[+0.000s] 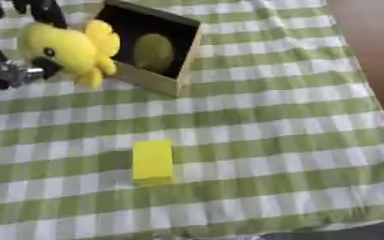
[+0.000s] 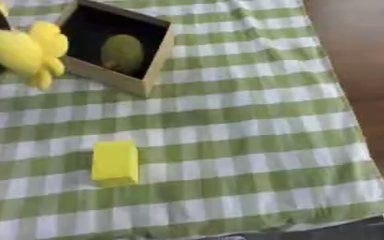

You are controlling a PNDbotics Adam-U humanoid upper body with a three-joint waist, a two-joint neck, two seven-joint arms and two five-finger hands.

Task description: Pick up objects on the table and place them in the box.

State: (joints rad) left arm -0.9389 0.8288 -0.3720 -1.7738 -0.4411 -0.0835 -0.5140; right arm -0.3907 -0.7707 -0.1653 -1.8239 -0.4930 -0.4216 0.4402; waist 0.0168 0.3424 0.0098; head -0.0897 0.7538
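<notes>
We hold the yellow plush toy (image 1: 68,49) lifted at the left wall of the box (image 1: 188,61), our left hand (image 1: 44,69) curled on its lower part, so it can swing over the rim. A green round object (image 1: 152,52) already lies inside. The yellow block (image 1: 152,161) waits well apart on the checked surface (image 1: 293,140). Our right hand is out of view.

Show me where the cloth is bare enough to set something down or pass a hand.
Bare: the cloth right of the yellow block and the band between it and the box. Crowded: the top left, where the left hand holds the yellow plush beside the box.
</notes>
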